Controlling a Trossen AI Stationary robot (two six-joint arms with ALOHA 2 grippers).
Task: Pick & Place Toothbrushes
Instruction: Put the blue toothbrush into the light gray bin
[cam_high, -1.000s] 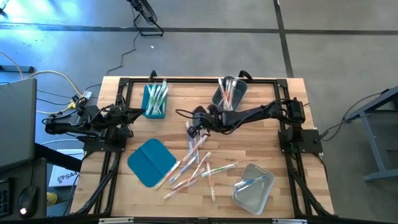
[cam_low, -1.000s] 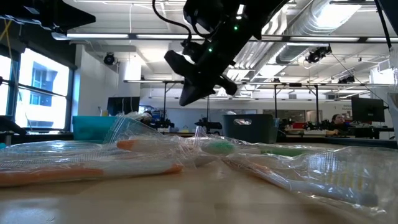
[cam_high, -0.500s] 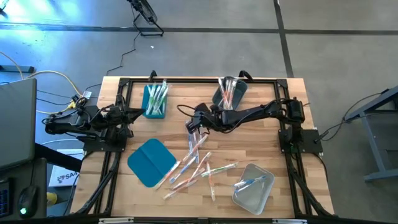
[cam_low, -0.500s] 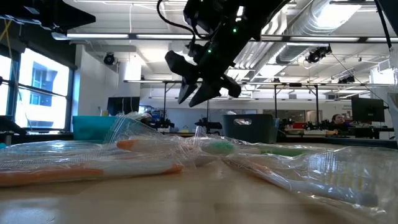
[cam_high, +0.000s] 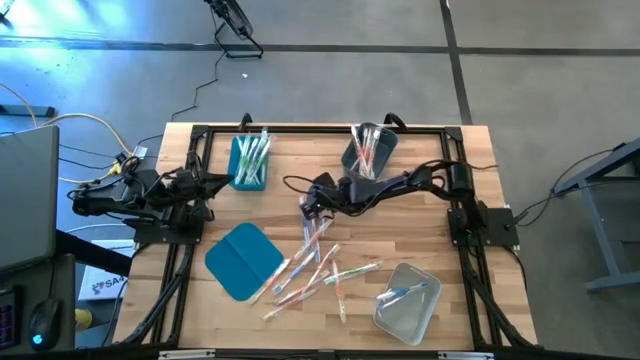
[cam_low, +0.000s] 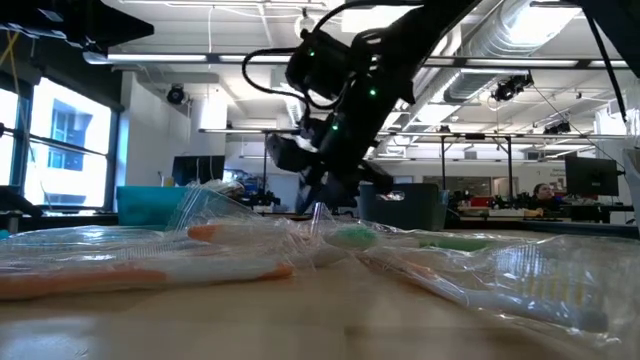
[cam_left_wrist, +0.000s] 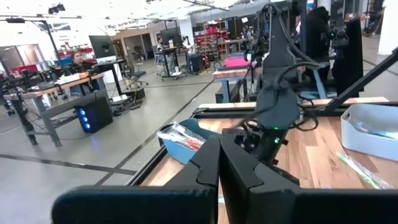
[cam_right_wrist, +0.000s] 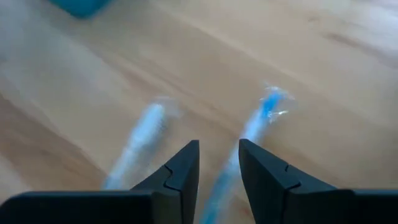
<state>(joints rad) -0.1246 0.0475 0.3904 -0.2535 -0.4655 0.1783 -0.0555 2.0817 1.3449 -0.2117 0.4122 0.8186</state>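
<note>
Several risks as the right gripper comes down on the pile

Several wrapped toothbrushes (cam_high: 318, 262) lie loose and crossing each other on the table (cam_high: 440, 220), between the flat teal lid (cam_high: 243, 259) and the grey tray (cam_high: 408, 299). The right gripper (cam_high: 308, 207) is low at the far end of this pile, its fingers (cam_right_wrist: 180, 167) a little spread with nothing between them. In the right wrist view a blue toothbrush (cam_right_wrist: 258, 118) lies just ahead of the gap and a paler one (cam_right_wrist: 140, 134) beside it.

The main danger, as a judgement: the sticks are thin and sit in slippery clear wrappers, so the fingers may close on two at once, or only on the film, and the brush may slide out. Because the pieces overlap, lifting one may drag its neighbours or push them toward the table edge. The narrow gap also gives small margin if the descent is off-line.

Containers, taking the pile as landmark: nearest, on its right-arm side, the grey tray holds one or two brushes. Beyond the pile, the grey bin (cam_high: 368, 150) carries a few brushes standing up with pink-orange parts. Far and toward the left arm, the teal bin (cam_high: 249, 161) is filled with green ones.

The left gripper (cam_high: 222, 181) waits beside the teal bin, fingers pressed together.
</note>
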